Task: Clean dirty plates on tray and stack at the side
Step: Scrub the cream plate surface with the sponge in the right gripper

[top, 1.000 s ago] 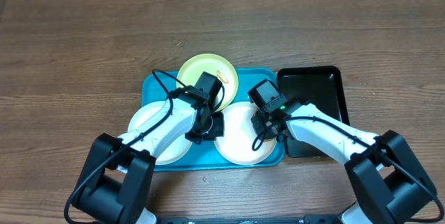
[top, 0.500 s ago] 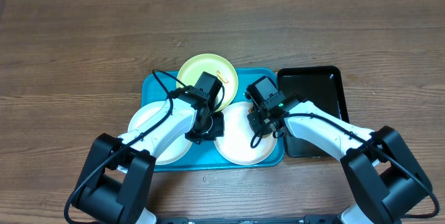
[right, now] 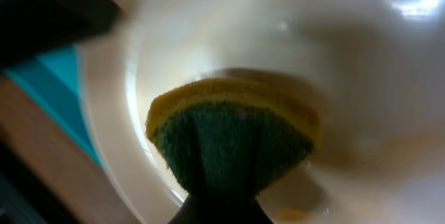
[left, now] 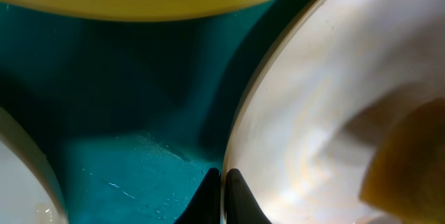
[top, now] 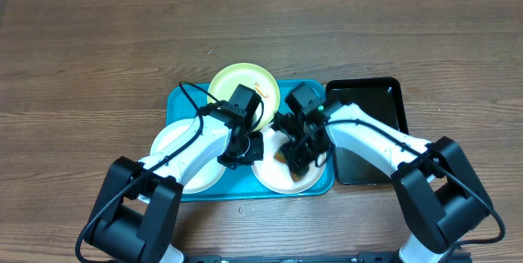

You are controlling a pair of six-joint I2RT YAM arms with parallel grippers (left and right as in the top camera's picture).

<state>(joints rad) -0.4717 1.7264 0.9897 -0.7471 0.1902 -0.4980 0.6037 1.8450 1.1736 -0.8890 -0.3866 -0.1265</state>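
Observation:
The turquoise tray (top: 181,100) holds three plates: a yellow-green one (top: 233,79) at the back with an orange smear, a white one (top: 176,144) at the left, and a white one (top: 274,175) at the right. My left gripper (top: 243,144) is shut on the right white plate's rim (left: 240,147). My right gripper (top: 292,155) is shut on a yellow-and-green sponge (right: 233,133) and presses it into that same white plate (right: 361,78). A small orange smear (right: 292,213) lies in the plate beside the sponge. The sponge also shows in the left wrist view (left: 410,161).
A smaller black tray (top: 377,108) lies right of the turquoise tray, under my right arm. The brown wooden table (top: 98,51) surrounds both trays. Bare turquoise tray floor (left: 125,113) shows between the plates.
My right gripper has swung left and turned over the right white plate, bringing the sponge onto its middle. My left gripper has stayed on the plate's rim.

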